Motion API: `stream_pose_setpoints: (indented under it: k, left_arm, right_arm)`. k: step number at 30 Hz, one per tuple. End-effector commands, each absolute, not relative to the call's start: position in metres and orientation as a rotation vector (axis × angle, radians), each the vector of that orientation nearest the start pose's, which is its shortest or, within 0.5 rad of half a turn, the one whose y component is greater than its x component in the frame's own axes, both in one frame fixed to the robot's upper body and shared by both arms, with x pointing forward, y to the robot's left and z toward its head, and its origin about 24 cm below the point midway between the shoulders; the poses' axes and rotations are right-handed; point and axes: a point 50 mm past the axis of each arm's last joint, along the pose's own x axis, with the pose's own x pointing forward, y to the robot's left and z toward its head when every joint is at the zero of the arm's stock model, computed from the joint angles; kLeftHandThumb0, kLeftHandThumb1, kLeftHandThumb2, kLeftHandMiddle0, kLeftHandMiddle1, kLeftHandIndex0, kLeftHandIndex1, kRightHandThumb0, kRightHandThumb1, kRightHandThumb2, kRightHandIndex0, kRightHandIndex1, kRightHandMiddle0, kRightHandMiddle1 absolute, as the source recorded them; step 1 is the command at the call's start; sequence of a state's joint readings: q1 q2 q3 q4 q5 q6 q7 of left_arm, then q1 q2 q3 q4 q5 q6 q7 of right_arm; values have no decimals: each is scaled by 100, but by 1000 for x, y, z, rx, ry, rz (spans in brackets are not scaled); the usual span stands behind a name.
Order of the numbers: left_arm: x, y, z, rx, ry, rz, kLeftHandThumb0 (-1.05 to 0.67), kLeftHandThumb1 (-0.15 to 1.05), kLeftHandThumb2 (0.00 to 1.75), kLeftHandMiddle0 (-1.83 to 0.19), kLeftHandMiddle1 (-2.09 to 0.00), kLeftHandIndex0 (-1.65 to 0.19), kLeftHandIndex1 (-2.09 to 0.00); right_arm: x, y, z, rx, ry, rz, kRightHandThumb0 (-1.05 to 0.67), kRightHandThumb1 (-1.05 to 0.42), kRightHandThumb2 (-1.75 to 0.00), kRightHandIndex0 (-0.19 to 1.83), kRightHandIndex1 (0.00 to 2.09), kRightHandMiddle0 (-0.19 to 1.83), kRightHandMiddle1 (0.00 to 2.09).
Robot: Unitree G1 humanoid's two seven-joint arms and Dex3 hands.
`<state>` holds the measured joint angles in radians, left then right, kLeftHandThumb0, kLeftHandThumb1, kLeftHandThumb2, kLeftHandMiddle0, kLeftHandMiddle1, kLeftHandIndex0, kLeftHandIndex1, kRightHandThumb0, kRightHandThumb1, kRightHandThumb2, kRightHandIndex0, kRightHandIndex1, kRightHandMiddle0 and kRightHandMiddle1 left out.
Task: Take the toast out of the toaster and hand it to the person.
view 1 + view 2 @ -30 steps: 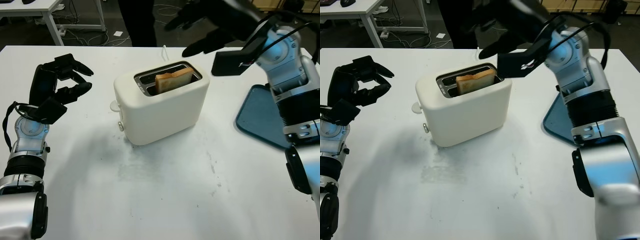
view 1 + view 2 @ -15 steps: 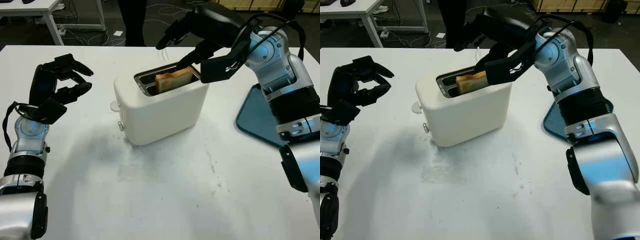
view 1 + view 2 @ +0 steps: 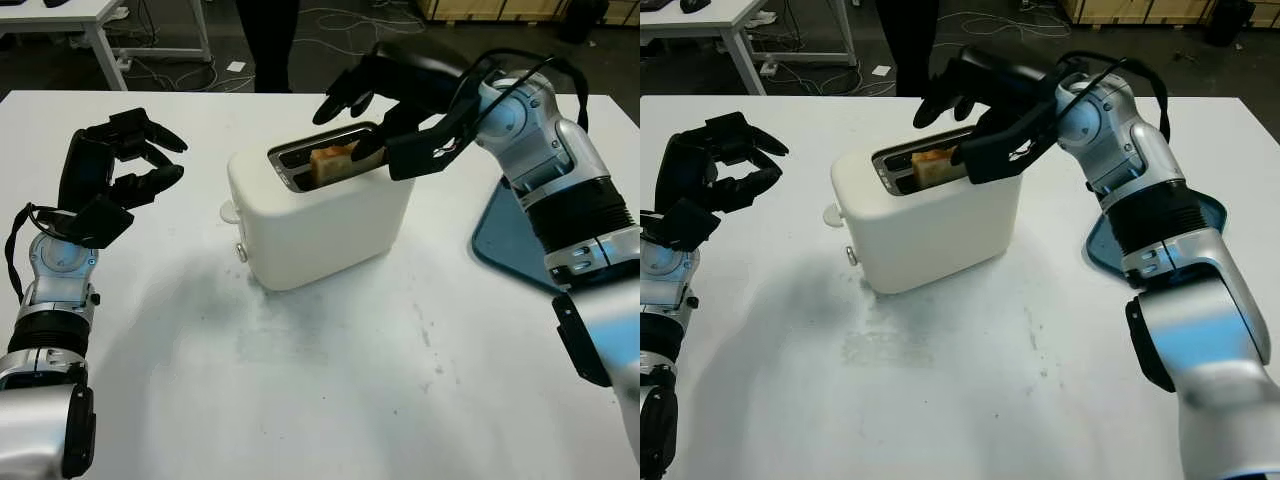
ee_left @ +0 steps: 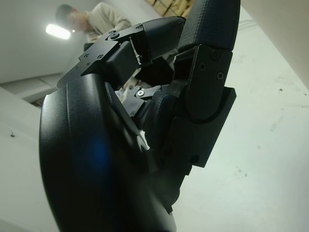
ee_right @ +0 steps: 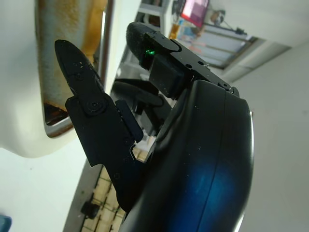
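Right hand [image 3: 365, 115]: wide, empty, over toast [image 3: 330, 158] in toaster [image 3: 320, 215] | left hand [image 3: 110, 170]: curled, empty, parked aside | risk: fingers crumble toast, or drag toaster sideways.

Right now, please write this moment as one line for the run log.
right hand: open, over toaster slot, reaching | toast: in slot, not gripped | left hand: idle, curled, above table left side | handover: not started
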<state>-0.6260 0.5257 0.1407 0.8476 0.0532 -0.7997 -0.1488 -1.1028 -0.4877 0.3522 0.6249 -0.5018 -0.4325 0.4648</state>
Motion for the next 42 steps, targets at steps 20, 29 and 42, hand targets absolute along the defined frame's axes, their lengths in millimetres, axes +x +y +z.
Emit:
stream_pose_setpoints:
  k: [20, 29, 42]
  left_arm:
    - [333, 267, 149, 539, -572, -14, -105, 92, 26, -82, -115, -77, -99]
    - [333, 268, 149, 533, -572, -10, -105, 92, 27, -82, -115, -76, -99]
    - [333, 268, 148, 527, -569, -11, -105, 92, 26, -82, -114, -76, -98]
  right_arm:
    - [381, -102, 218, -1404, -438, 758, -41, -65, -1, 89, 76, 105, 5]
    - [378, -100, 208, -1571, -568, 758, -72, -89, -4, 105, 154, 100, 100]
    - [375, -100, 225, -1556, -799, 645, -61, -92, -46, 105, 174, 78, 173]
